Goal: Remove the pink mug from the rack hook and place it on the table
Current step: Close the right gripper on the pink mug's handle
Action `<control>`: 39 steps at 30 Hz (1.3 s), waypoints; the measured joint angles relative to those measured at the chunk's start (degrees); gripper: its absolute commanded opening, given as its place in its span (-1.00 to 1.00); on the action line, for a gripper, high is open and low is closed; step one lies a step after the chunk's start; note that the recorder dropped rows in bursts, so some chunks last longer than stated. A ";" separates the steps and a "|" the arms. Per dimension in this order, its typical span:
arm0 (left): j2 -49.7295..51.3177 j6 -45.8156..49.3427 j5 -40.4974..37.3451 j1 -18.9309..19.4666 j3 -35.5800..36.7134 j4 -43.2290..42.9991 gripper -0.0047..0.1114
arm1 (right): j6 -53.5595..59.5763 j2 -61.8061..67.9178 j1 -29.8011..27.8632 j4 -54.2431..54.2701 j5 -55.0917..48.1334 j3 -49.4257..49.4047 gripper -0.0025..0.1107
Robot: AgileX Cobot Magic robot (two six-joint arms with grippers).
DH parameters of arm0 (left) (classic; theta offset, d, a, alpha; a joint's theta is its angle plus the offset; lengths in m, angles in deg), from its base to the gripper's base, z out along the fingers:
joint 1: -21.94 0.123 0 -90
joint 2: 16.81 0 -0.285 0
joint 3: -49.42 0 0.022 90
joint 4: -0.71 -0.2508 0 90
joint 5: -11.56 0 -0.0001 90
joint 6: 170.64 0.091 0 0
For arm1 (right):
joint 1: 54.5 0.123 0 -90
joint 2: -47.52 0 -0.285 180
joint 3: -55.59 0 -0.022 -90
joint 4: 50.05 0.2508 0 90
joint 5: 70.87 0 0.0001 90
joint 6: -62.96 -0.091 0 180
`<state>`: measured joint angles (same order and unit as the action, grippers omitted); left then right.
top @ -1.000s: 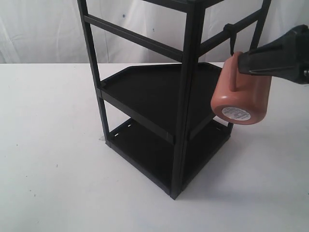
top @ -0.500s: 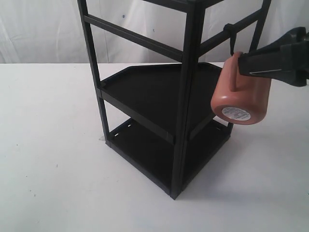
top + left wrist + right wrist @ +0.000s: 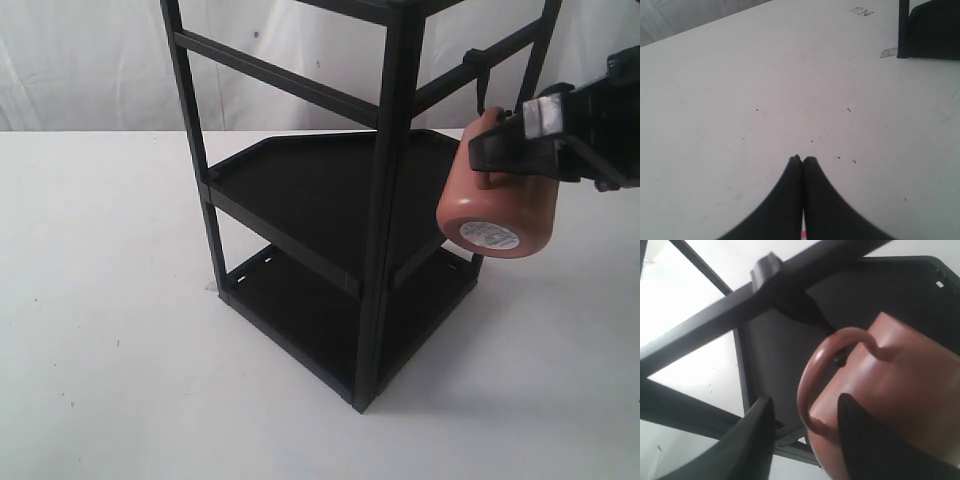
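Observation:
The pink mug [image 3: 500,205] hangs by its loop handle [image 3: 807,385] from the rack hook [image 3: 480,85] on the right side of the black rack, base label facing forward. In the right wrist view the rack hook [image 3: 812,315] passes through the handle of the pink mug [image 3: 900,390]. My right gripper [image 3: 492,152] is at the mug's upper side, open [image 3: 805,399], its fingers straddling the handle's lower end; one lies against the mug body. My left gripper [image 3: 803,159] is shut and holds nothing, hovering over the table [image 3: 740,75].
The black rack [image 3: 390,200] stands mid-table with two shelf trays and crossbars. One rack foot [image 3: 930,30] and bits of tape show in the left wrist view. White table [image 3: 100,300] spreads left and in front of the rack.
My right gripper has rolled about its axis and pushed in closer to the mug's handle. The mug still hangs in the same place.

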<state>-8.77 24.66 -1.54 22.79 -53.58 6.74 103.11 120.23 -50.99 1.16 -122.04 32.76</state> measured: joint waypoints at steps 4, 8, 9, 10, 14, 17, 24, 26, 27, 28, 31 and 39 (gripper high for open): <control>0.00 0.00 0.00 0.00 0.00 0.00 -0.92 | -0.12 0.40 0.00 0.24 0.90 0.00 -0.26; 0.00 0.00 0.00 0.00 0.00 0.00 -0.92 | 0.51 0.40 0.00 1.09 1.49 0.00 -0.26; 0.00 0.00 0.00 0.00 0.00 0.00 -0.92 | 0.76 0.51 0.00 1.38 1.60 0.00 -0.26; 0.00 0.00 0.00 0.00 0.00 0.00 -0.92 | 1.19 0.51 0.14 1.65 1.53 0.00 -0.26; 0.00 0.00 0.00 0.00 0.00 0.00 -0.92 | 2.58 0.62 1.78 2.19 1.73 0.00 -0.26; 0.00 0.00 0.00 0.00 0.00 0.00 -0.92 | 2.85 1.42 3.02 2.19 1.73 0.00 -0.27; 0.00 0.00 0.00 0.00 0.00 0.00 -0.92 | 2.85 3.04 3.83 2.42 2.52 0.00 -0.36; 0.00 0.00 0.00 0.00 0.00 0.00 -0.92 | 2.85 3.04 3.83 2.42 2.52 0.00 -0.39; 0.00 0.00 0.00 0.00 0.00 0.00 -0.92 | 2.85 3.04 3.83 2.42 2.52 0.00 -0.40; 0.00 0.00 0.00 0.00 0.00 0.00 -0.92 | 2.85 3.04 3.83 2.42 2.52 0.00 -0.41; 0.00 0.00 0.00 0.00 0.00 0.00 -0.92 | 2.85 3.04 3.83 2.42 2.64 0.00 -0.45; 0.00 0.00 0.00 0.00 0.00 0.00 -0.92 | 2.85 3.04 3.83 1.65 3.02 0.00 -0.91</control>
<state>-8.77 24.66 -1.54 22.79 -53.58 6.74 105.95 123.27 -47.16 2.82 -119.03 32.76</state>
